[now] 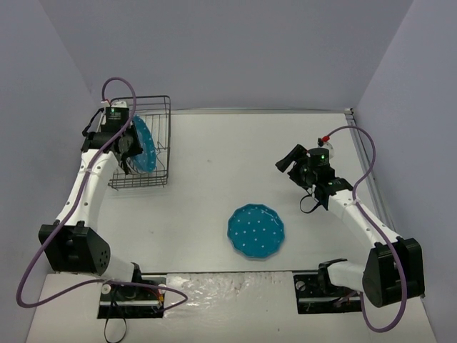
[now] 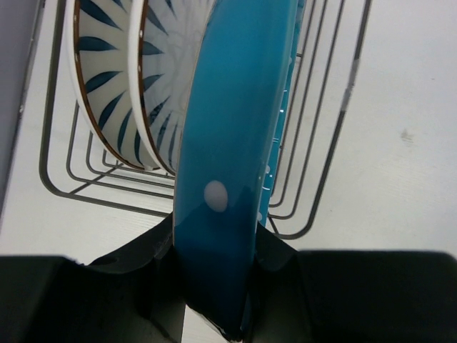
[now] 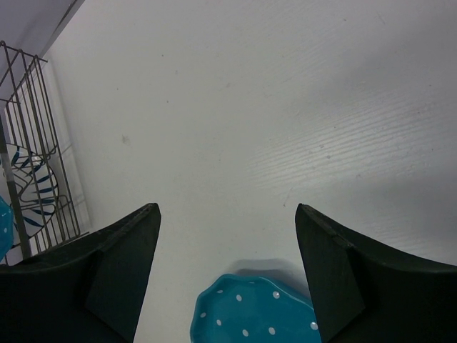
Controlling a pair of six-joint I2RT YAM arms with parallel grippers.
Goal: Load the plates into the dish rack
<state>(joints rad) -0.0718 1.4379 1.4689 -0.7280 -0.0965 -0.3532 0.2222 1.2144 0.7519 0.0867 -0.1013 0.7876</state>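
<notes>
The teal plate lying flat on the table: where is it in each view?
Top external: teal plate, right of centre, near the arms.
Left wrist: not in it; the held plate is another.
Right wrist: bottom edge, between the open right fingers.
Shared landmark: the dish rack.

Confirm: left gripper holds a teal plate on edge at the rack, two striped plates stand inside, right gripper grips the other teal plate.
Wrong on the right gripper: it is open and empty; the other teal plate lies free on the table, per the right wrist view. The rest holds.
</notes>
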